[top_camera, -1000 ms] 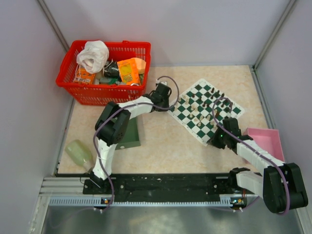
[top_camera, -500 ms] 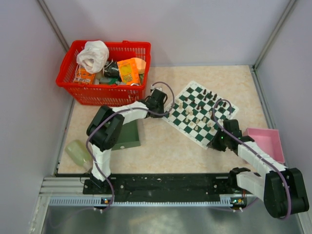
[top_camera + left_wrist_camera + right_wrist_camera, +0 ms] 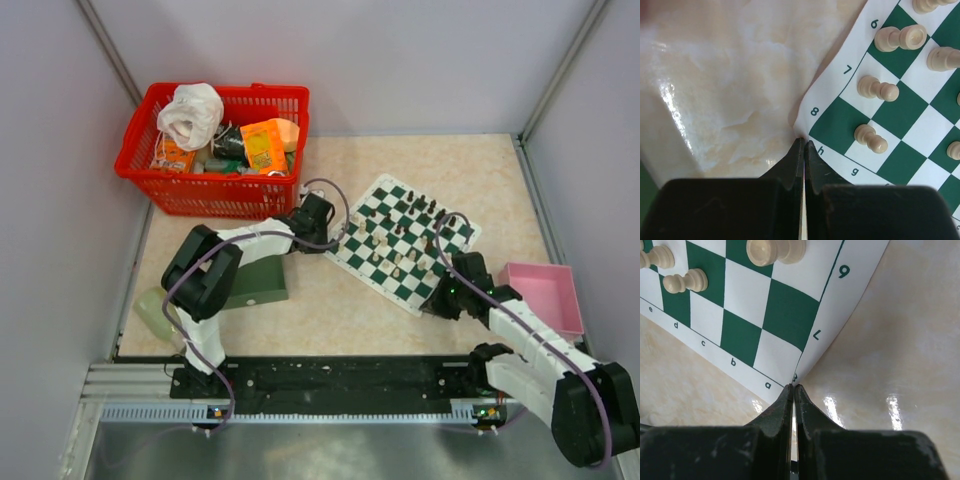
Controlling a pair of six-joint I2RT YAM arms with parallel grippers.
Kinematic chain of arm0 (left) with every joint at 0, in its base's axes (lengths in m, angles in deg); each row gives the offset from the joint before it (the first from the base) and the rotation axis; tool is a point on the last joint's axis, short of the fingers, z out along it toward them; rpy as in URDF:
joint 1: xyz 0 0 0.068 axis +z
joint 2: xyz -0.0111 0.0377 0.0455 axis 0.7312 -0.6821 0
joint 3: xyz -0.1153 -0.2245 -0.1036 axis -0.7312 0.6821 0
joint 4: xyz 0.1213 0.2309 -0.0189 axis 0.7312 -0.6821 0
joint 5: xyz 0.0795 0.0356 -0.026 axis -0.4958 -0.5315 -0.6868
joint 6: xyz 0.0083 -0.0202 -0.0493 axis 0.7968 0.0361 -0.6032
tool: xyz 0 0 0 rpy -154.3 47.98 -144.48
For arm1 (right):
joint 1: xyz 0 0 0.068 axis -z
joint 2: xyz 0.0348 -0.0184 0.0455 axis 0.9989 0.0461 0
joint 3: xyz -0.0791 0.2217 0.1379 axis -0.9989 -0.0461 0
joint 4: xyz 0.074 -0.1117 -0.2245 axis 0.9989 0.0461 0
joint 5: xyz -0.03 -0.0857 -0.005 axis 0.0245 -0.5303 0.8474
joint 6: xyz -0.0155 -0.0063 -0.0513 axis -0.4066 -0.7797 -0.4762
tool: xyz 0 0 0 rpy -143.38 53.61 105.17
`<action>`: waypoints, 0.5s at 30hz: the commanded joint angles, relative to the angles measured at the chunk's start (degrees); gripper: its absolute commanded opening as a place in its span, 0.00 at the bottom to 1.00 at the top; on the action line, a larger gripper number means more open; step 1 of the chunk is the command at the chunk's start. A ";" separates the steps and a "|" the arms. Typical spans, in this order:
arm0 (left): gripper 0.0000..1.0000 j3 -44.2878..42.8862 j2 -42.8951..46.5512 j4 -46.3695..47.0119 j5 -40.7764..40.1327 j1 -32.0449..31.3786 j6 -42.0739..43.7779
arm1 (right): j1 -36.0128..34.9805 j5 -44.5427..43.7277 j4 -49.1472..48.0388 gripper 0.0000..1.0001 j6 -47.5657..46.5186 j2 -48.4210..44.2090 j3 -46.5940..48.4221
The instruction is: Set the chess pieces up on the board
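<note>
The board (image 3: 380,275) lies tilted like a diamond right of centre on the table. Black chess pieces (image 3: 430,205) stand along its far edge and cream ones (image 3: 395,265) nearer me. My left gripper (image 3: 330,243) is shut on the board's left corner; in the left wrist view the jaws (image 3: 803,142) pinch the white border by the "h" and "8" marks, with cream pieces (image 3: 879,89) close by. My right gripper (image 3: 435,300) is shut on the near corner; the right wrist view shows its tips (image 3: 792,386) clamping the border beside the "a", where the mat (image 3: 840,305) curls up.
A red basket (image 3: 135,170) full of items stands at the back left. A dark green tray (image 3: 262,283) lies under the left arm, with a pale green object (image 3: 155,310) near the front left. A pink tray (image 3: 545,290) sits at the right. Walls close in on three sides.
Both grippers, still shut on the board's corners, have dragged it leftwards and a little towards me. The pieces rode along on it.
</note>
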 commanded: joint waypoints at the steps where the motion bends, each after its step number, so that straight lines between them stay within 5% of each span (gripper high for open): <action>1: 0.00 3.15 2.80 -4.52 -2.56 0.42 -0.23 | -2.42 -2.29 3.86 0.00 2.83 -1.81 -1.89; 15: 0.00 9.04 7.37 -6.19 -2.38 -0.11 -3.57 | -4.88 -3.17 5.80 0.00 6.35 -7.18 -4.71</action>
